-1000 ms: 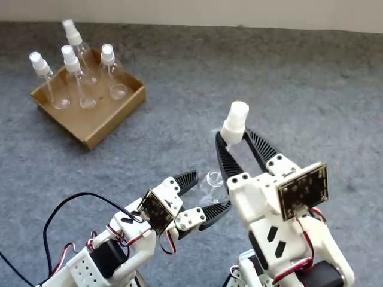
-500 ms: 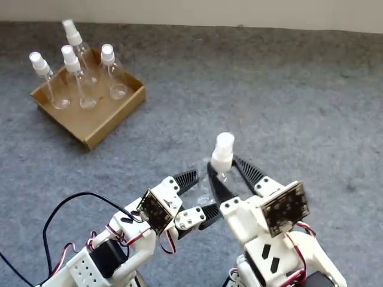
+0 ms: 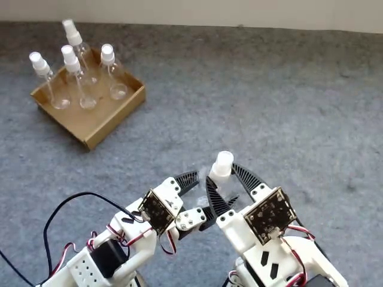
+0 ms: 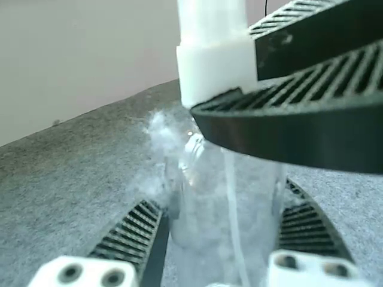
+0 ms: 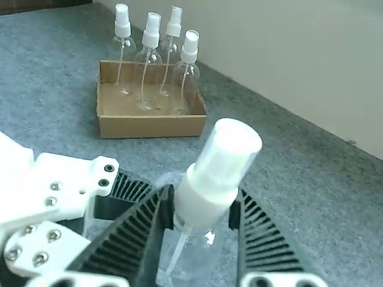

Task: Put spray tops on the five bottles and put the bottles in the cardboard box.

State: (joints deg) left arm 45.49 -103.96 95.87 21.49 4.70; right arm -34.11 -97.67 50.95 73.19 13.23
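A clear bottle (image 3: 202,189) is held upright above the grey carpet with my left gripper (image 3: 206,194) shut on its body. Directly above its neck is a white spray top (image 3: 222,164), and my right gripper (image 3: 222,172) is opening around the top's collar. In the left wrist view the bottle (image 4: 209,203) sits between my left fingers (image 4: 134,236), and the spray top (image 4: 212,54) rests at its mouth with its thin tube running down inside. In the right wrist view the spray top (image 5: 218,170) stands over the bottle (image 5: 191,257).
The cardboard box (image 3: 90,128) lies at the far left of the carpet, holding several upright bottles with spray tops (image 3: 76,75). In the right wrist view the box (image 5: 149,125) lies beyond both grippers. Bare carpet spreads between the box and the arms and to the right.
My right gripper has come down and toward the arms' bases with the spray top, bringing it onto the bottle's neck. The left arm and the bottle have stayed put.
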